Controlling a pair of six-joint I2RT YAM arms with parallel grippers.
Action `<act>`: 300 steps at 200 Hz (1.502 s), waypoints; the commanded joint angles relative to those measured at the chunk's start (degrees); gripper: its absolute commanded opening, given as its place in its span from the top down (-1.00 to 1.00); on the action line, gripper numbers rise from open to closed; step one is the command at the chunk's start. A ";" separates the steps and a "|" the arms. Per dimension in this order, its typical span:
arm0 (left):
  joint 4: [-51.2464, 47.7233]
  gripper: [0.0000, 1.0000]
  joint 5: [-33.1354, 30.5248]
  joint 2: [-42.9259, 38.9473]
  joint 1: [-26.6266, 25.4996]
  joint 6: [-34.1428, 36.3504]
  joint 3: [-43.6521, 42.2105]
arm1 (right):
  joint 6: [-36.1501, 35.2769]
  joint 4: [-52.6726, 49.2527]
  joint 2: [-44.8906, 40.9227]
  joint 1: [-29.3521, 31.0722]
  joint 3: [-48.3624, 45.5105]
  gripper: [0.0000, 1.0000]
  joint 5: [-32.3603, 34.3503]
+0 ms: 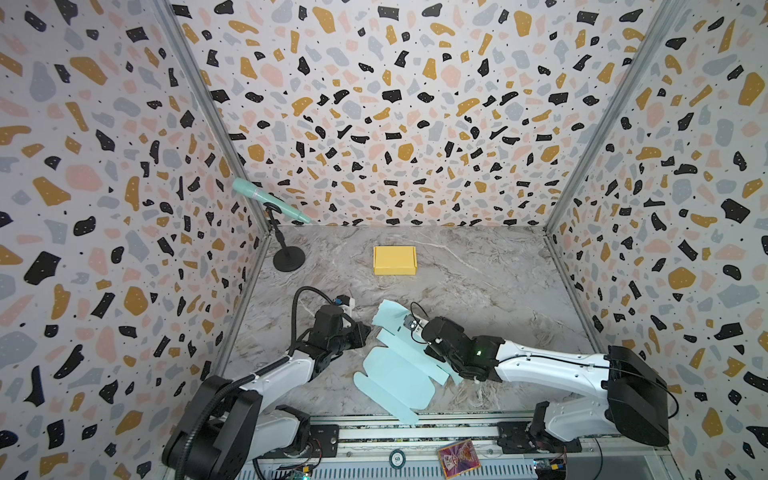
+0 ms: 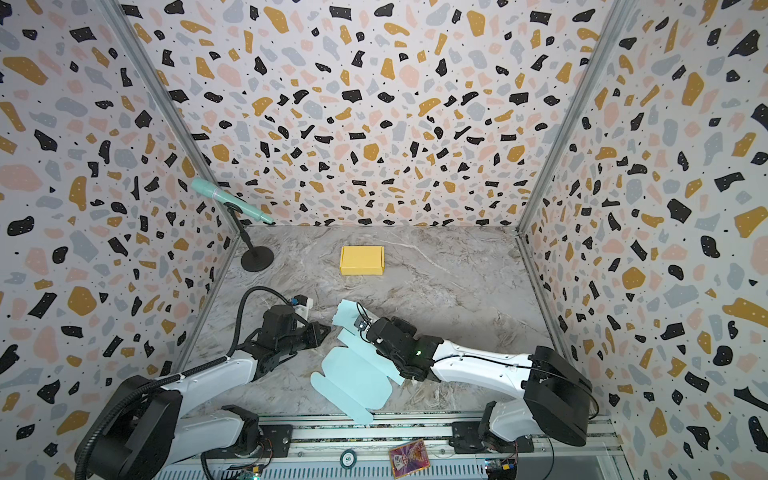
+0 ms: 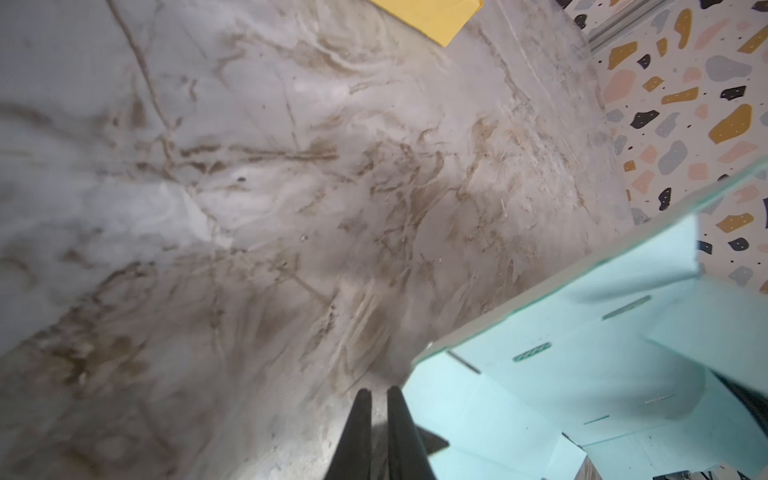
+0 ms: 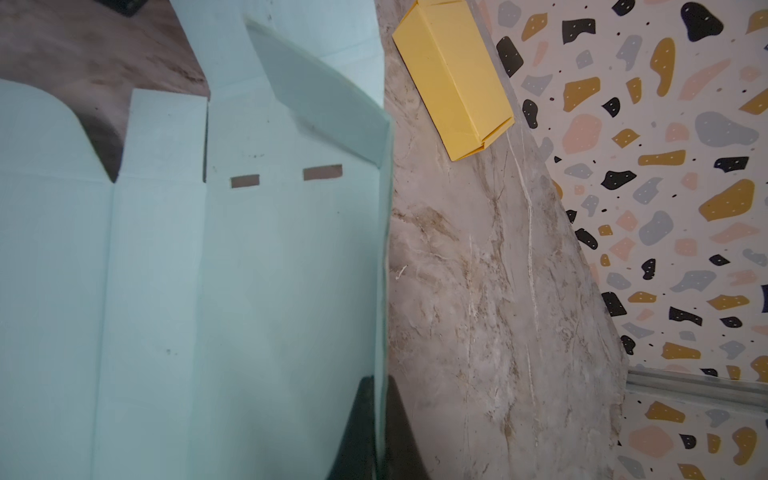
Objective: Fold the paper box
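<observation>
**Mint blank [image 1: 395, 365] laid mostly flat on the tabletop [image 1: 498, 282] between the arms, one side panel turned up.**
The upturned panel's edge is clamped by the right gripper [image 4: 380, 415]. The left gripper [image 3: 379, 415] is held just beside the blank, its jaws all but closed on nothing. The card is judged light, thin and springy at its scores (and likely to slide on the smooth marble). It is best taken by panel edges close to a crease, not by flap tips.

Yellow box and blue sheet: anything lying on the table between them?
No. Only bare marble table separates the yellow box and the blue sheet, plain in both top views.
</observation>
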 commanded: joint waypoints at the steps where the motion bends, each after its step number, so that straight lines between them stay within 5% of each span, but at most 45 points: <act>1: 4.47 0.76 0.55 1.51 0.31 -0.07 -0.72 | 1.20 2.02 -2.82 -2.70 -0.55 1.00 -3.78; 139: 15.42 0.60 7.49 19.81 -0.10 3.74 5.49 | 1.01 6.28 -2.40 -5.34 -1.20 1.00 -6.45; 228: 13.49 0.67 6.03 13.76 -4.45 0.76 4.30 | -1.40 5.61 -1.35 -5.89 -2.67 1.00 -2.70; 286: 8.66 0.78 0.36 10.65 -3.07 1.13 4.41 | -1.45 5.52 -2.60 -7.28 -3.59 1.00 -2.21; 300: 11.74 0.68 2.08 11.55 -2.56 0.05 4.21 | -1.54 5.87 -2.59 -7.56 -3.74 1.00 -2.69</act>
